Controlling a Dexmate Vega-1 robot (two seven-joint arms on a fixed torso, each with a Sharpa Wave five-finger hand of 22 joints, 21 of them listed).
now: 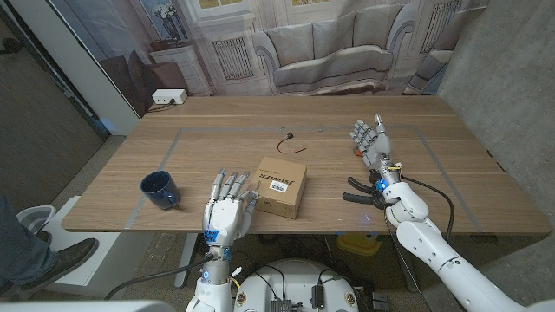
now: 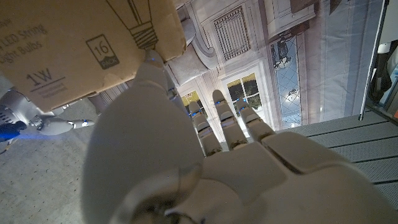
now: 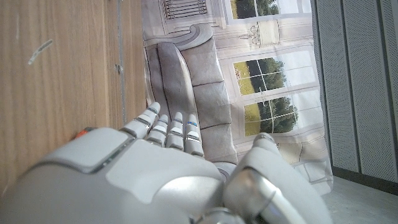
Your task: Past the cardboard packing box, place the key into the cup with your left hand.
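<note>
Wooden desk [image 1: 260,130]: I see small dark key [image 1: 286,138] lying past brown cardboard packing box [image 1: 280,185], dark blue cup [image 1: 159,190] near my left hand [image 1: 227,211]. Both hands, right hand [image 1: 370,142] too, empty, fingers apart.

A staged test room, likely a lab; behind the long wooden table [image 1: 347,117] hangs a printed backdrop of sofa and windows [image 1: 329,43]. A grey acoustic panel [image 1: 512,78] stands right; a white power strip [image 1: 168,97] lies at the table's far corner.

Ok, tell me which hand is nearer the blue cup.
Left. The left hand stands just beside the blue cup, between it and the cardboard box; the right hand is across the table, beyond the box.
</note>
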